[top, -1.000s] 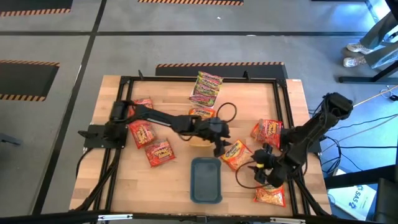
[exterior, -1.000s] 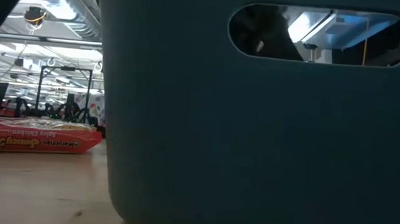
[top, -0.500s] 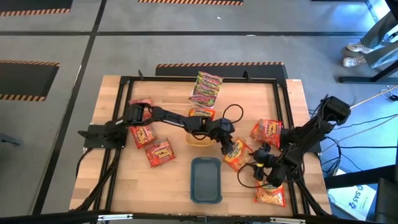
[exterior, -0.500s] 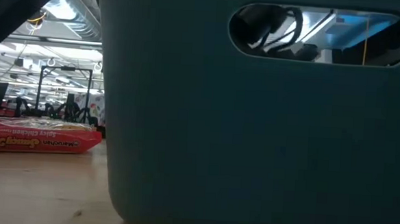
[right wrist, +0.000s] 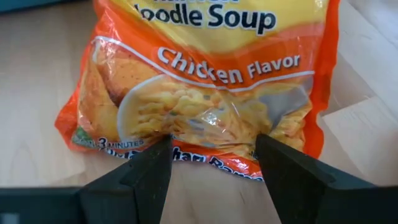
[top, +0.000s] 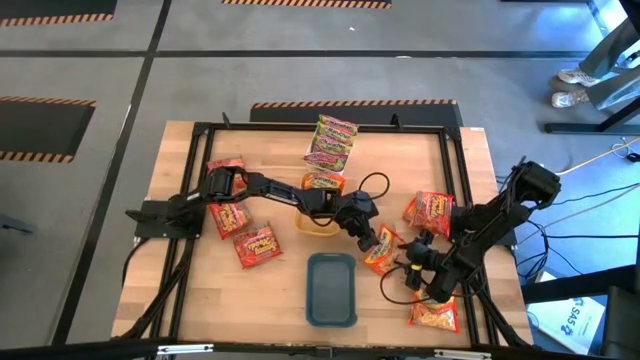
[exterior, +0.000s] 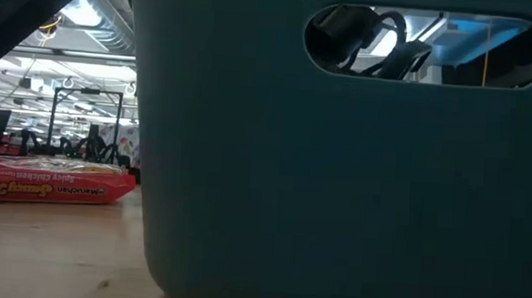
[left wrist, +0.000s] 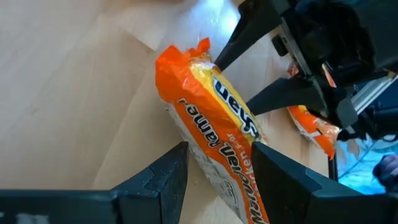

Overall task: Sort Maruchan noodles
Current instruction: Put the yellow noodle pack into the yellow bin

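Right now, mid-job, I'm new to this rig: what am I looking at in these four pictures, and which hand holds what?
These are two dark robot arms at a wooden table, each ending in a two-finger hand. The high picture looks straight down, with the left arm on its left. The low one sits at table height and is mostly blocked by the teal tray. The other two look out from each wrist, past that arm's own fingers. Ramen packets lie around: red ones at the left, green-pink ones at the back, orange ones at the right. The left hand is part open around an orange packet, tilted up on its edge, beside the tray. The right hand is open, with both fingers at one long edge of that same packet.
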Tool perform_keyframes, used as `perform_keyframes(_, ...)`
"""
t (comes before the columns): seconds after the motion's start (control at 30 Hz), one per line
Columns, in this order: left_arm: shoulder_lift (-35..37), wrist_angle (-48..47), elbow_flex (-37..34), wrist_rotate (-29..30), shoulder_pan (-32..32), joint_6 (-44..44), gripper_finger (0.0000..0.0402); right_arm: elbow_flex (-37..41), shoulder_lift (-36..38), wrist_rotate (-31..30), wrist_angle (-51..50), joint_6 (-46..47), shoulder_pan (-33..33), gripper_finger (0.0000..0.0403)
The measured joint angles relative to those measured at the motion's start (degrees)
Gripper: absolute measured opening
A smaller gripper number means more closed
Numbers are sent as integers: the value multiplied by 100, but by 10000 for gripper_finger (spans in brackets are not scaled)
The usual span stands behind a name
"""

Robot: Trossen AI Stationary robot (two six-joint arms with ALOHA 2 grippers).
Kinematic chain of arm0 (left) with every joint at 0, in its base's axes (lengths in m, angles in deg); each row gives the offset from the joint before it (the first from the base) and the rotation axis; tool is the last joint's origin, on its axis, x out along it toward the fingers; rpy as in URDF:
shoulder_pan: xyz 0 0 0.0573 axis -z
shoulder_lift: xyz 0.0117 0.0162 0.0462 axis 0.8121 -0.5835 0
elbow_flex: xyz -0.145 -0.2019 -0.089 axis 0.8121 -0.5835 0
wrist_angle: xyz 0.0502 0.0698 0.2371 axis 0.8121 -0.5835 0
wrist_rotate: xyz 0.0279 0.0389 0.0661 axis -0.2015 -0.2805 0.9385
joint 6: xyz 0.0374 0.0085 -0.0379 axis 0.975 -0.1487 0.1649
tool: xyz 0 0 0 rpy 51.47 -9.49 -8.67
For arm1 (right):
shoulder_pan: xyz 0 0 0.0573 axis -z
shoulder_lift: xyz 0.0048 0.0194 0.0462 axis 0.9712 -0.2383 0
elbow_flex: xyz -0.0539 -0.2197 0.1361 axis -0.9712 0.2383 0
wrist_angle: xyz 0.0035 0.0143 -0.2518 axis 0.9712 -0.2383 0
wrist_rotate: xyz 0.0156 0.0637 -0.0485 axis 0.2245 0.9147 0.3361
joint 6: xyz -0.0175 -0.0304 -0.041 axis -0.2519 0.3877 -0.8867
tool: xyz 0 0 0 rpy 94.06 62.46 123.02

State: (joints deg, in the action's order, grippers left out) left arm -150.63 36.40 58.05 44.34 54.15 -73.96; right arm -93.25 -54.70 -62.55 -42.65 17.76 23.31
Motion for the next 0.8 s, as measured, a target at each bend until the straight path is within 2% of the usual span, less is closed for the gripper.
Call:
perform_keyframes(0.27, 39, 78, -2, -64, -23, -310, 171, 9, -9, -176, 125, -222, 7, 234)
perform_keyframes(0.43, 48, 64, 0, -423, -58, -576, 171, 9, -190, -320, 236, -275, 7, 234)
perform_keyframes(0.6, 48, -224, 0, 55, -29, -446, 171, 7, -460, -524, 429, -276, 7, 234)
perform_keyframes(0.8, -18, -234, -1, 104, -15, -404, 171, 7, -566, -888, 585, -281, 10, 234)
